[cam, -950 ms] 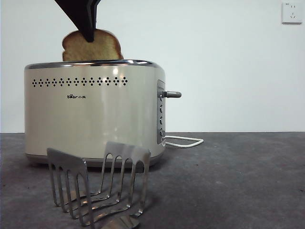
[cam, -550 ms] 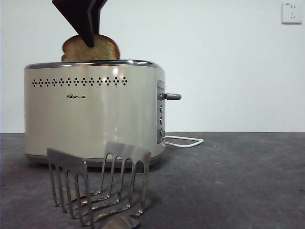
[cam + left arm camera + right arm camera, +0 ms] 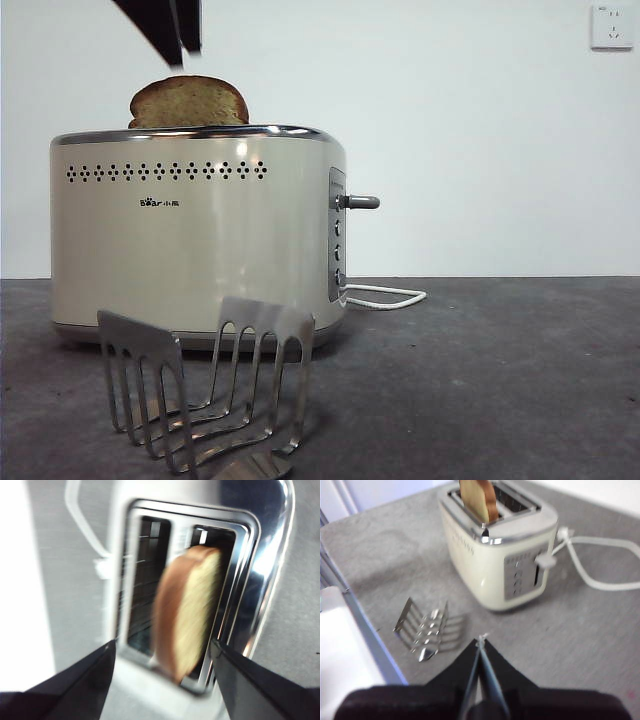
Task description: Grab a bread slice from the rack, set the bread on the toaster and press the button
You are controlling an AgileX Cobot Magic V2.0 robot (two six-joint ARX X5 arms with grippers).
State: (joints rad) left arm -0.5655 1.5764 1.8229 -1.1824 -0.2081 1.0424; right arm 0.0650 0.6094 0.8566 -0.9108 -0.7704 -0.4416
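Observation:
The slice of bread (image 3: pixel 188 102) stands upright in one slot of the cream toaster (image 3: pixel 200 250), its rounded brown top above the chrome rim. My left gripper (image 3: pixel 178 40) hangs open just above it, touching nothing. In the left wrist view the bread (image 3: pixel 192 610) sits in the slot between the spread jaws of this gripper (image 3: pixel 164 647), apart from both. The steel rack (image 3: pixel 200 390) stands with nothing in it in front of the toaster. The grey lever button (image 3: pixel 362 202) sticks out of the end panel, up. My right gripper (image 3: pixel 480 642) is shut and holds nothing, high above the rack (image 3: pixel 427 627) and well away from the toaster (image 3: pixel 485 560).
A white cord (image 3: pixel 390 295) loops on the dark table behind the toaster's button end. A wall socket (image 3: pixel 612 27) is at the far upper right. A white surface and table edge (image 3: pixel 350 645) lie beside the rack in the right wrist view.
The left gripper has let go of the bread and risen. The slice has sunk a little deeper into the slot. The lever has not moved.

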